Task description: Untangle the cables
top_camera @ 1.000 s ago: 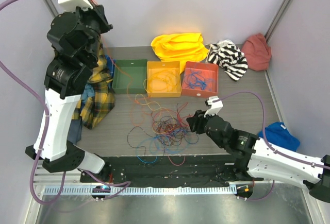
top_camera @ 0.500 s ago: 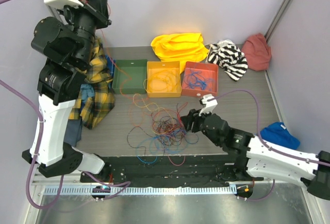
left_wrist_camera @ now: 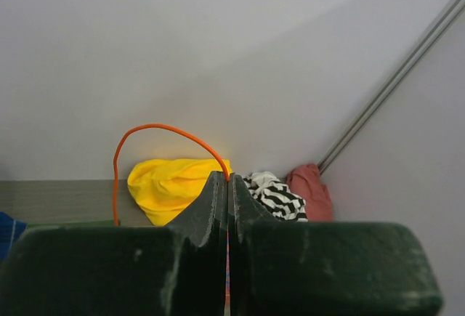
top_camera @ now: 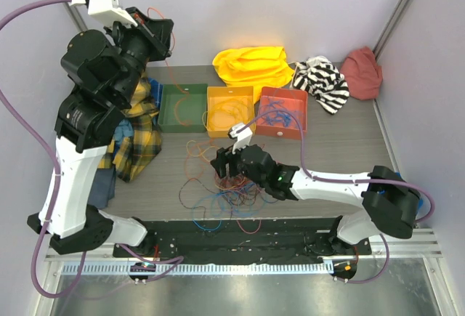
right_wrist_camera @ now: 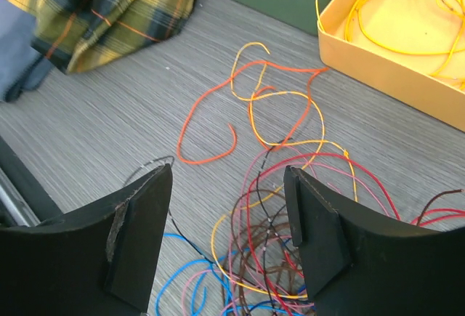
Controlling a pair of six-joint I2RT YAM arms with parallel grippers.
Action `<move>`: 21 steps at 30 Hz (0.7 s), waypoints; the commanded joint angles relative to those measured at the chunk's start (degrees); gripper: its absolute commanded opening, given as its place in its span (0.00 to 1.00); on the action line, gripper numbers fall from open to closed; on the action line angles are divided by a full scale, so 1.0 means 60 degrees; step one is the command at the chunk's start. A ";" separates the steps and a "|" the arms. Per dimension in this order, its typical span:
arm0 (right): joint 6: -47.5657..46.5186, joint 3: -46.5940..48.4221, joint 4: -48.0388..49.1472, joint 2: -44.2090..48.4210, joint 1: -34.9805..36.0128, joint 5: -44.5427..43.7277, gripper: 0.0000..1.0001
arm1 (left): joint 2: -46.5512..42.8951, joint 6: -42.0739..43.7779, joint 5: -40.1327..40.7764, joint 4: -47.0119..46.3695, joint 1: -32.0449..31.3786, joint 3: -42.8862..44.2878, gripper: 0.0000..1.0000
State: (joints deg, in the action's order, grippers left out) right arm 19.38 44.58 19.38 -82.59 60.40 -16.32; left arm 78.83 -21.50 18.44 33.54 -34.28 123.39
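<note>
The cables [top_camera: 227, 182] lie in a loose tangle of red, blue, yellow, brown and dark wires at the table's front middle. My left gripper [top_camera: 158, 31] is raised high at the back left. In the left wrist view it [left_wrist_camera: 229, 178] is shut on a thin orange cable [left_wrist_camera: 167, 128] that arches out from the fingertips. My right gripper [top_camera: 224, 162] hangs open just over the far edge of the tangle. In the right wrist view its open fingers [right_wrist_camera: 145, 207] frame the tangle [right_wrist_camera: 290, 250], with a separate orange cable [right_wrist_camera: 211, 112] on the table beyond.
Green [top_camera: 182, 107], yellow [top_camera: 230, 111] and red [top_camera: 282, 111] boxes stand in a row behind the tangle; the yellow and red ones hold cables. A plaid cloth [top_camera: 138, 131] lies left. Yellow [top_camera: 254, 62], striped [top_camera: 322, 80] and pink [top_camera: 362, 71] cloths lie at the back.
My right arm has reached forward and left, bringing its open gripper over the tangle. My left gripper has swung right at height, still holding the orange cable.
</note>
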 commanded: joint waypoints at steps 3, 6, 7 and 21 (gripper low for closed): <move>0.0403 0.0261 0.0055 0.0887 0.0055 -0.0035 0.69 | -0.0262 0.0901 0.0633 -0.0476 -0.0028 -0.0350 0.00; 0.0579 -0.0030 -0.0517 0.1806 0.0041 -0.0181 0.68 | 0.0000 0.1354 0.1101 -0.0813 -0.0028 -0.0629 0.00; 0.0681 -0.0105 -0.0650 0.2116 0.0055 -0.0196 0.67 | 0.0089 0.1487 0.1349 -0.0945 -0.0028 -0.0673 0.00; 0.1252 -0.1086 -0.4193 0.6863 0.0040 -0.1308 0.66 | 0.1847 0.2557 0.2070 -0.2587 0.0850 -0.0586 0.00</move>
State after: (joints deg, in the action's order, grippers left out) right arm 25.26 39.16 1.34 -45.47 60.42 -20.51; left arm 88.88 -7.44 30.00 23.83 -31.44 118.24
